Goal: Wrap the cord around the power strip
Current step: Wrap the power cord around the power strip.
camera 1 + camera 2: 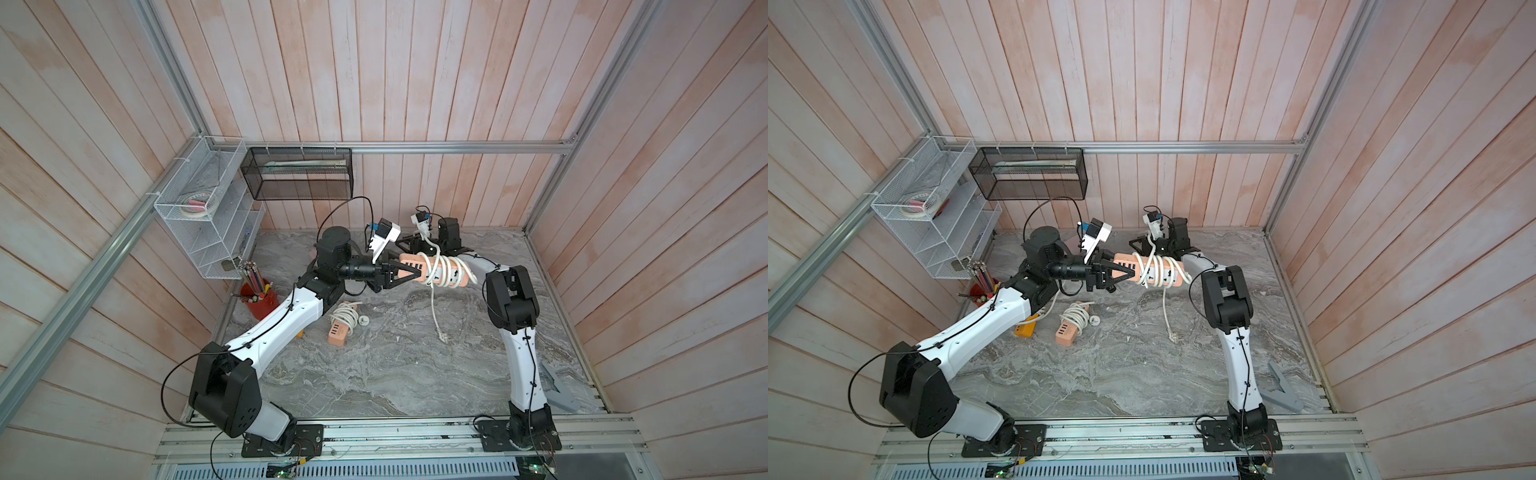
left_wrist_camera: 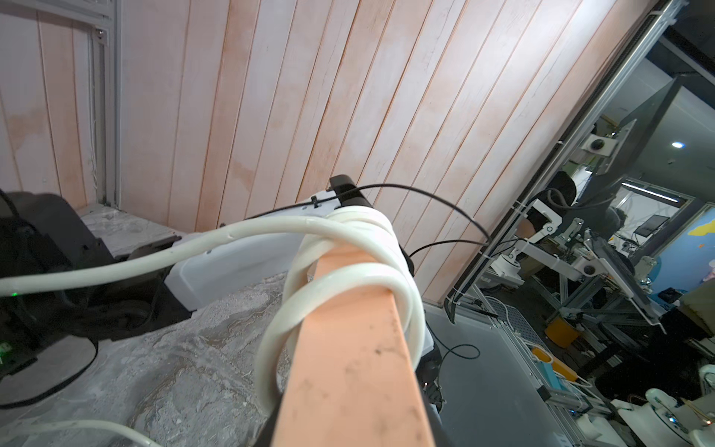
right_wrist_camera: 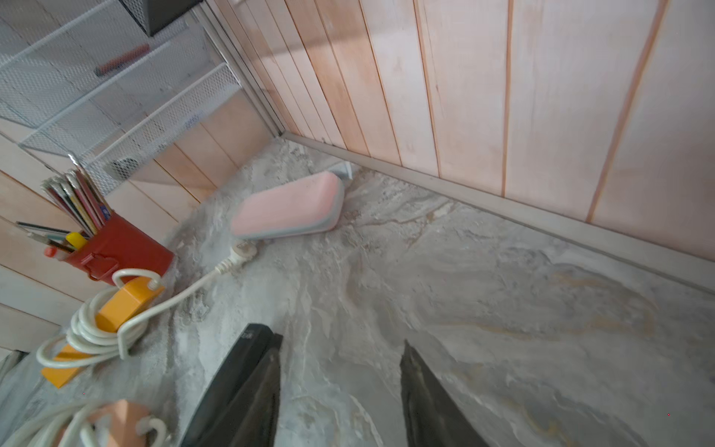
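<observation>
Marble worktop (image 1: 395, 374), plank walls. Left tool (image 1: 415, 272) pinched strip (image 1: 465, 279) by one end, aloft. Cord (image 1: 441, 266) looped round it several turns; tail hung free, plug (image 1: 444, 337) low. Right tool (image 3: 338, 344) spread, empty. Risk: unheld tail slackening loops, unwinding; one-end grip letting strip twist.

no readable text, labels, brands or numbers anywhere

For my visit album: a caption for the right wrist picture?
Open right end effector over the marble table, near a cord-wrapped orange power strip, red pencil cup and pink case.
</observation>
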Available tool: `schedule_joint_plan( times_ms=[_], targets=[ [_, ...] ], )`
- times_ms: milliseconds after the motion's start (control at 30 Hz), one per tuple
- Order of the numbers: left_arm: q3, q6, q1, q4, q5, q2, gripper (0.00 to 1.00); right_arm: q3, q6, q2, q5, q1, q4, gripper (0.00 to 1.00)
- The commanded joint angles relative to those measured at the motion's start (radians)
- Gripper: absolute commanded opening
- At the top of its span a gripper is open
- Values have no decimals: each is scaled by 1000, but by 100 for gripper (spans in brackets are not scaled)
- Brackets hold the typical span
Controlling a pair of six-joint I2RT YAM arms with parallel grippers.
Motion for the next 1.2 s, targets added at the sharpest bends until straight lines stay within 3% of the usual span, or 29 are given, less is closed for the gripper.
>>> schedule_joint_plan(
  times_ms=[0,200,467,567,667,867,1067,1167],
  targets=[
    [-21,-114,-4,248,-22,-36,0,-63,71,-56,59,6,150,57],
    [-38,-95,8,228,-144,-55,0,-166,87,-82,103,18,237,55],
    [-65,-181,84,326,-411,-54,0,-441,61,-260,190,80,286,14],
    [-36,-177,136,307,-446,-42,0,-554,14,-345,245,113,267,4],
    [12,-156,190,234,-449,-27,0,-621,-68,-412,313,143,206,0],
    [126,146,223,-142,-695,10,0,-746,-335,-582,505,231,126,0],
    [221,394,230,-293,-861,121,0,-758,-621,-741,523,320,14,0],
    [298,548,207,-435,-887,200,0,-711,-661,-804,546,320,15,0]
  ],
)
